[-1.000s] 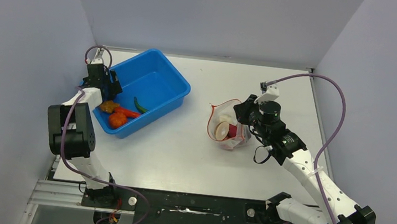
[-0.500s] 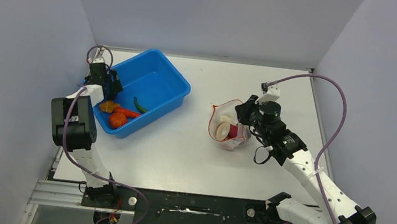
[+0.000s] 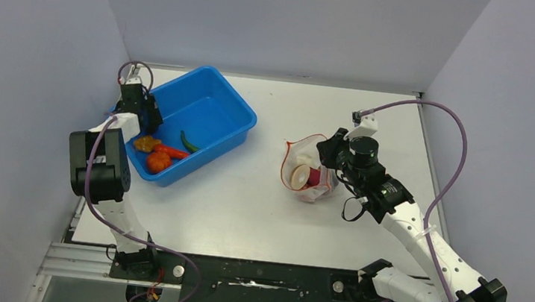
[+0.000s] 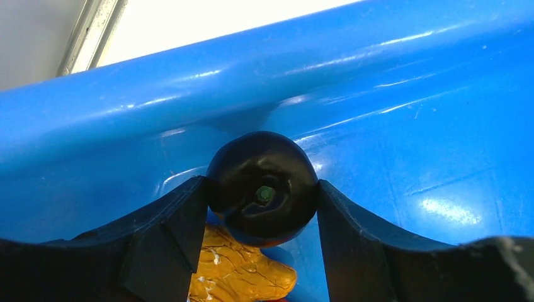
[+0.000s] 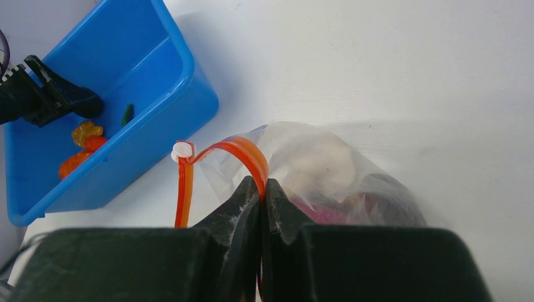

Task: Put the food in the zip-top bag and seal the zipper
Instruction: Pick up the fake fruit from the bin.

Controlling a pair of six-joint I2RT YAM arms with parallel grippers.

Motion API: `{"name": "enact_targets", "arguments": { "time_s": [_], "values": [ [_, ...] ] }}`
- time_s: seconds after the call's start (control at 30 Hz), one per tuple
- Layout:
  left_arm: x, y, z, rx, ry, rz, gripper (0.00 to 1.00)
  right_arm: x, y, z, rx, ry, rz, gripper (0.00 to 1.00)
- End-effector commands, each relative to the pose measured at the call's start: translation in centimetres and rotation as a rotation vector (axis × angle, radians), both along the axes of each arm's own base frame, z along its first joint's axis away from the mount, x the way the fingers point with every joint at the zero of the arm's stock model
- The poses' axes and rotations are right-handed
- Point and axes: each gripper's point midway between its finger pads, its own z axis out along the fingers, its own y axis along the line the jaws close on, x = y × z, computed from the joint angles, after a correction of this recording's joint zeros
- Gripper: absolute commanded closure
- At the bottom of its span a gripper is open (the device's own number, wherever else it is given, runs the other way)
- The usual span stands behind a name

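Note:
In the left wrist view my left gripper [image 4: 262, 186] is closed on a dark round food piece [image 4: 263, 207], both fingers touching its sides, inside the blue bin [image 4: 378, 75]. An orange-yellow food piece [image 4: 236, 274] lies just below it. From above, that gripper [image 3: 146, 117] sits at the bin's left corner, beside orange [image 3: 158, 162], red [image 3: 173, 151] and green [image 3: 189, 142] food. My right gripper [image 5: 263, 184] is shut on the red zipper [image 5: 247, 153] of the zip-top bag [image 5: 327, 163], holding its mouth up. White [image 3: 299, 174] and red [image 3: 313, 176] food lie inside the bag [image 3: 318, 192].
The blue bin [image 3: 213, 100] stands at the table's back left, close to the left wall. The right arm's purple cable [image 3: 453, 152] arcs over the table's right side. White tabletop [image 3: 243, 208] lies between bin and bag.
The left jaws have narrowed onto the dark round piece in the bin's corner. The left arm shifted slightly early on. The right arm and the bag have not moved.

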Motion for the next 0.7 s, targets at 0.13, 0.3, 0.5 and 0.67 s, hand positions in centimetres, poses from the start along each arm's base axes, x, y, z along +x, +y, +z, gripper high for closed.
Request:
{"name": "enact_targets", "arguments": {
  "time_s": [0.13,0.3,0.5,0.67],
  "values": [
    [1.1,-1.9,4.9,0.018,-0.07,-0.054,0.52,0.4,0.0,2.8,0.073,-0.077,-0.022,1.0],
    [0.1,-4.2,6.1,-0.024,-0.082,-0.101,0.57,0.2,-0.2,3.0,0.079,-0.081,-0.024,1.0],
    [-0.9,-7.8,8.4,-0.041,-0.121,-0.203,0.6,0.1,0.2,2.6,0.093,-0.066,-0.01,1.0],
    [-1.3,-11.4,10.9,-0.061,-0.18,-0.296,0.62,0.0,0.6,2.1,0.098,-0.052,0.006,1.0]
  ]
}}
